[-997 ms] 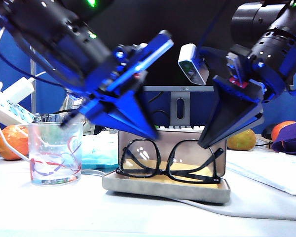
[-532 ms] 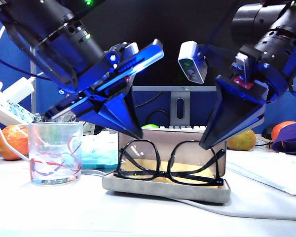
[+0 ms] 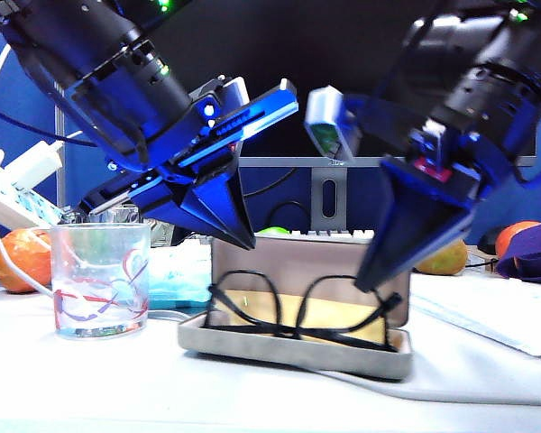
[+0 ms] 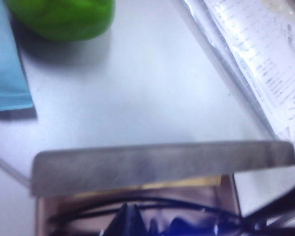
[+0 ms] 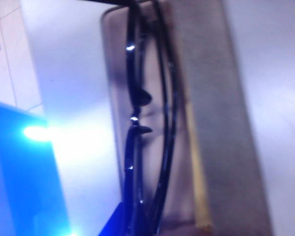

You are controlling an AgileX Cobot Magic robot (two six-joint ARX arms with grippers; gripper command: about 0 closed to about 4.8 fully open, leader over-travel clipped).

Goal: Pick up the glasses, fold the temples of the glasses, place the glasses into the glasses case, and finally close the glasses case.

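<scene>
Exterior view gives us the glasses case lying open on the white table, lid upright at the back, with the glasses resting tilted in its tray, temples folded as far as we can see. Our left gripper hangs just above the case's left end, its fingers pressed together to a point and holding nothing; the frame's left lens sits directly under that tip. Our right gripper comes down at the case's right end, fingers also pressed together, its tip right at the frame's right corner; we cannot tell whether it touches. Out beyond the left fingers stands a clear tumbler. From the right wrist camera, the glasses lie along the case.
</scene>
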